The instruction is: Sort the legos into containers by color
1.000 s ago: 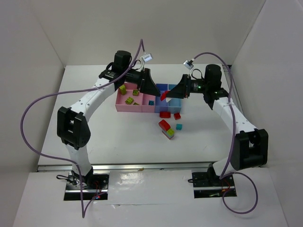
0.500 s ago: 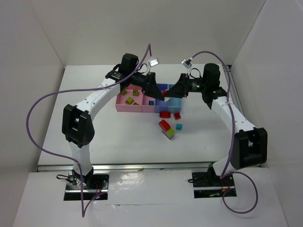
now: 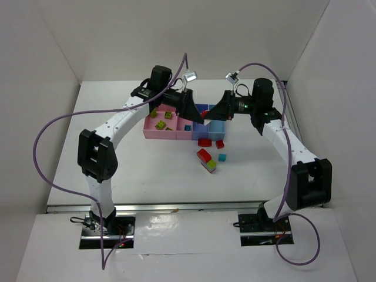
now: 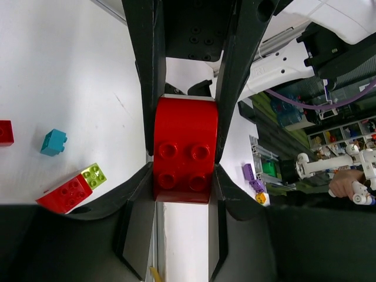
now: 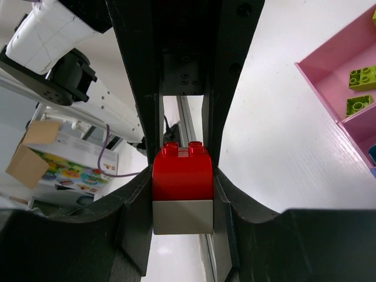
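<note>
we held a red lego [image 4: 185, 150] clenched in the left gripper [image 4: 185, 170], the same red lego [image 5: 182, 176] in the right gripper [image 5: 182, 197], over the containers [image 3: 161, 136]; next likely called for one bin.

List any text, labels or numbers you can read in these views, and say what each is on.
No text is legible in any view.
Printed cardboard box, background of the right wrist view: print too blurred to read.
Left cable tag and right cable tag, top view: too small to read.
Red brick held by both arms: no readable marks.
</note>
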You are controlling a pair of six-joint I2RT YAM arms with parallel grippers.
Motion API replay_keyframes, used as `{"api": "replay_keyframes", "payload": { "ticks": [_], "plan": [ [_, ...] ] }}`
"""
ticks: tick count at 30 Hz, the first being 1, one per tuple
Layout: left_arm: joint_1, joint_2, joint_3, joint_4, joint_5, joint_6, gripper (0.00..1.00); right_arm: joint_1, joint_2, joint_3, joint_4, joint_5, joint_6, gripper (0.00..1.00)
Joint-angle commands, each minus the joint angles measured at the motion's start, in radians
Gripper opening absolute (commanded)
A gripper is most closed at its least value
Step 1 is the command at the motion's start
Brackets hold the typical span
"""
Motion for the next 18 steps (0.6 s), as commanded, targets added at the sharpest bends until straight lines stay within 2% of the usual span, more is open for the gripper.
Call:
{"api": "replay_keyframes", "payload": {
  "ticks": [1,3,9,12,18],
  "plan": [
    [-0.002,0.007,0.043,0.01,0.033,0.004,0.0,0.007,-0.002,0.037,0.043,0.012,-0.024,0.33],
    [-0.002,0.007,0.043,0.01,0.044,0.004,0.0,0.007,-0.002,0.037,0.058,0.012,0.0,0.36],
    [-0.002,0.007,0.043,0.01,0.044,0.004,0.0,0.007,-0.002,0.016,0.055,0.022,0.0,0.61],
    [0.007,0.007,0.043,0.01,0.033,0.004,0.0,0.007,-0.012,0.007,0.055,0.022,0.0,0.65],
    [0.027,-0.002,0.033,0.022,0.024,0.004,0.0,-0.002,-0.012,-0.002,0.046,0.022,0.0,0.65]
  ]
}}
